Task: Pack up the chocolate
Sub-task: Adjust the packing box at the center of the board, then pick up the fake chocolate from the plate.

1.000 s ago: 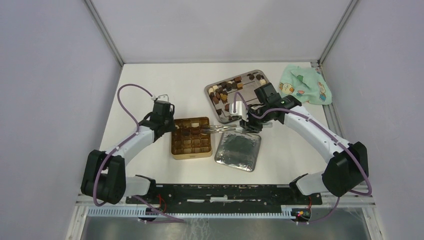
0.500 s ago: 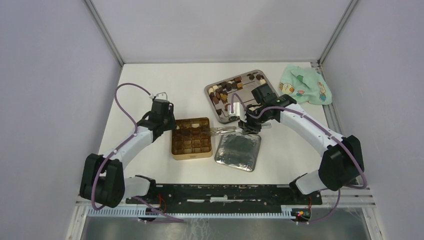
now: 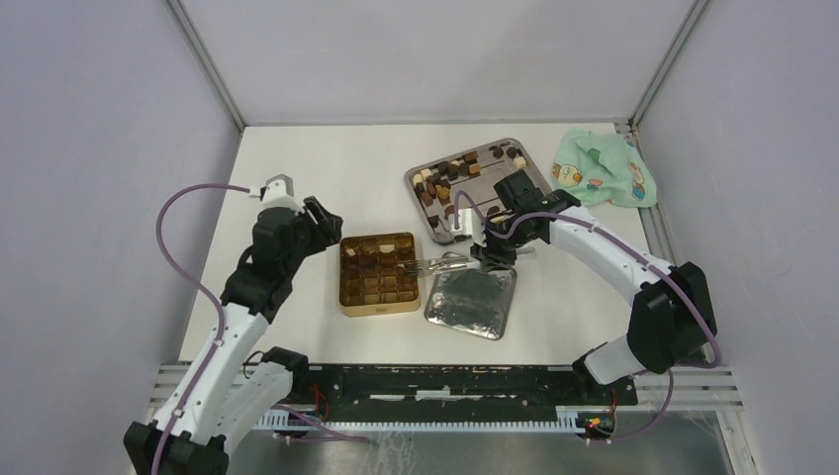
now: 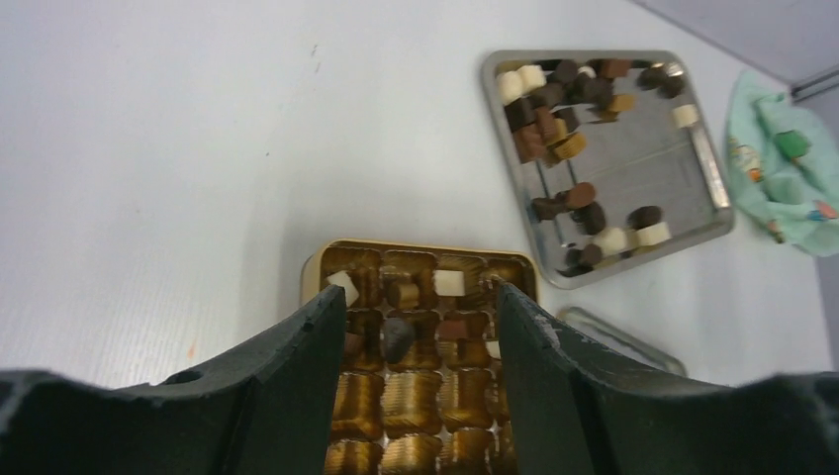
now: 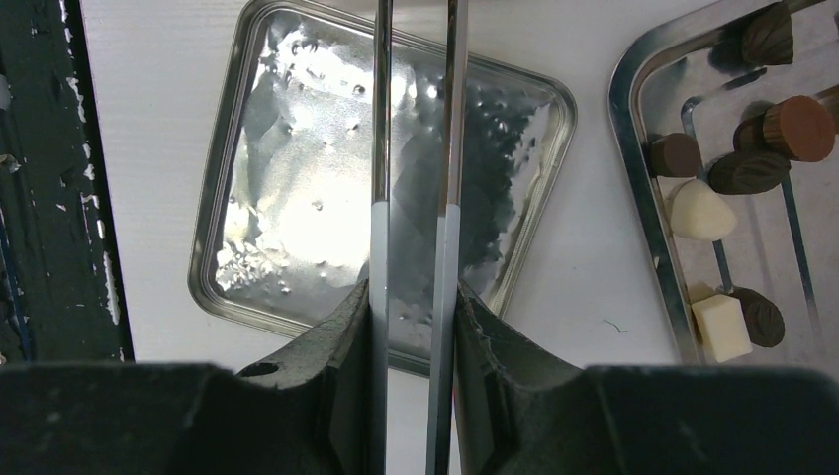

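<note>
The chocolate lies mostly as loose dark, light brown and cream pieces (image 3: 450, 170) on a steel tray (image 3: 524, 183). A few pieces, such as a dark one (image 4: 398, 336), sit in the far rows of the gold gridded tin (image 3: 379, 302). My left gripper (image 3: 319, 216) hovers left of the tin, open (image 4: 420, 297), with nothing between its fingers. My right gripper (image 3: 492, 249) is shut on the silver tongs (image 3: 440, 263), whose two blades (image 5: 382, 148) run out over the silver lid (image 5: 297, 198). The tong tips reach the tin's right edge.
The dimpled silver lid (image 3: 472, 300) lies right of the tin. A green patterned cloth (image 3: 604, 168) is at the far right corner. The tray rim (image 5: 643, 198) is close to my right gripper. Walls enclose the table on three sides.
My left gripper has opened and lifted back to the left, away from the tin. The right gripper and tongs have shifted only slightly.
</note>
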`<move>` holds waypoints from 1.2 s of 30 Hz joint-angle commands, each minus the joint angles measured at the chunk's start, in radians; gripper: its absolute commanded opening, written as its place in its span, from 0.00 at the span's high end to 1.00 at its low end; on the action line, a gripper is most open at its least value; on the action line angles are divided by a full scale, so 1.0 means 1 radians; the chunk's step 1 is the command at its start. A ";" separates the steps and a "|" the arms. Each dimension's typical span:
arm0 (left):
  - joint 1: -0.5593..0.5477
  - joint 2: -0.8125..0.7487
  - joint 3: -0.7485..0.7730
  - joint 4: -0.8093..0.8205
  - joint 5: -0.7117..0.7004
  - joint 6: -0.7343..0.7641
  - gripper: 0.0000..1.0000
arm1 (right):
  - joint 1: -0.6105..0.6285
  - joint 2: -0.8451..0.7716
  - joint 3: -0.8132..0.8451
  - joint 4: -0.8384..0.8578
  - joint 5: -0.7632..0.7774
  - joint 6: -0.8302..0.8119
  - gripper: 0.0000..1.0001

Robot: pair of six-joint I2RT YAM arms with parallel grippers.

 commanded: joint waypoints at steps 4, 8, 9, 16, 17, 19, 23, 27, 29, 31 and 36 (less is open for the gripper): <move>-0.002 -0.130 -0.019 -0.016 0.085 -0.140 0.36 | 0.010 0.008 0.011 0.037 -0.013 0.002 0.73; -0.002 -0.174 -0.025 -0.027 0.095 -0.166 0.36 | 0.012 0.009 0.008 0.038 -0.017 0.005 0.65; -0.003 -0.183 -0.026 -0.029 0.096 -0.171 0.35 | 0.012 0.008 0.009 0.040 -0.017 0.005 0.64; -0.002 -0.221 -0.024 -0.036 0.110 -0.197 0.35 | 0.009 0.007 0.027 0.040 -0.060 0.020 0.60; -0.003 -0.226 -0.025 -0.038 0.112 -0.200 0.35 | 0.008 0.006 0.033 0.038 -0.066 0.023 0.60; -0.003 -0.234 -0.025 -0.040 0.115 -0.207 0.35 | 0.000 0.002 0.050 0.037 -0.097 0.031 0.61; -0.003 -0.257 -0.038 -0.036 0.122 -0.228 0.31 | -0.070 0.006 0.113 0.026 -0.198 0.052 0.62; -0.002 -0.283 -0.073 -0.009 0.137 -0.267 0.12 | -0.194 0.035 0.183 0.017 -0.285 0.077 0.63; -0.004 -0.299 -0.096 0.011 0.146 -0.296 0.02 | -0.262 0.053 0.209 0.028 -0.293 0.096 0.63; -0.002 -0.310 -0.117 0.043 0.158 -0.314 0.00 | -0.318 0.073 0.224 0.039 -0.271 0.107 0.63; -0.003 -0.293 -0.130 0.055 0.214 -0.322 0.00 | -0.391 0.136 0.252 0.045 -0.137 0.091 0.63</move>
